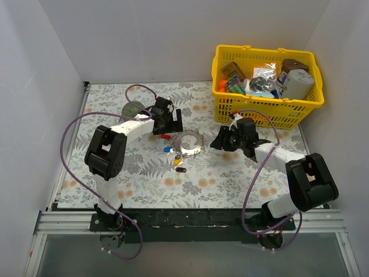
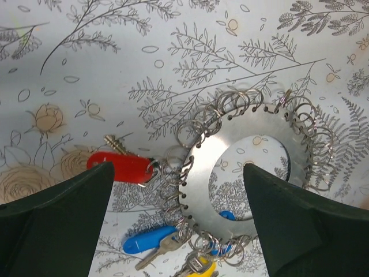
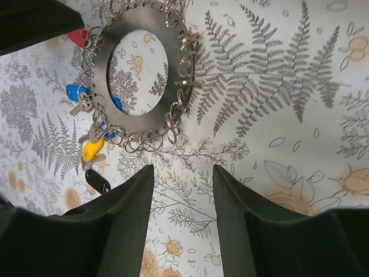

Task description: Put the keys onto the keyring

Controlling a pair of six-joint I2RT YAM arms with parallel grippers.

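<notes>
Keyring (image 1: pixel 189 143) lies flat at table (image 1: pixel 115 190) centre. Red key (image 2: pixel 118 166) at its left rim, blue key (image 2: pixel 147 239) and yellow key (image 2: pixel 199 266) at its near-left rim, black key (image 1: pixel 181 169) nearest. Left gripper (image 1: pixel 173 120) spread wide, empty, above the red key. Right gripper (image 1: pixel 214 142) parted, empty, just right of keyring.

A: What closes the space in?
B: Plain white panels: a back wall (image 1: pixel 173 40), a left wall (image 1: pixel 34 115) and a right wall (image 1: pixel 346 86), boxing the worktop (image 1: pixel 219 184) on three sides
A: And its surface?
B: A pale cloth printed with grey ferns and small peach flowers, lit evenly, shadows soft
A: The near edge?
B: A silvery rail (image 1: pixel 202 221) runs along it; beyond lies a dull grey-green strip (image 1: pixel 202 257), possibly floor
</notes>
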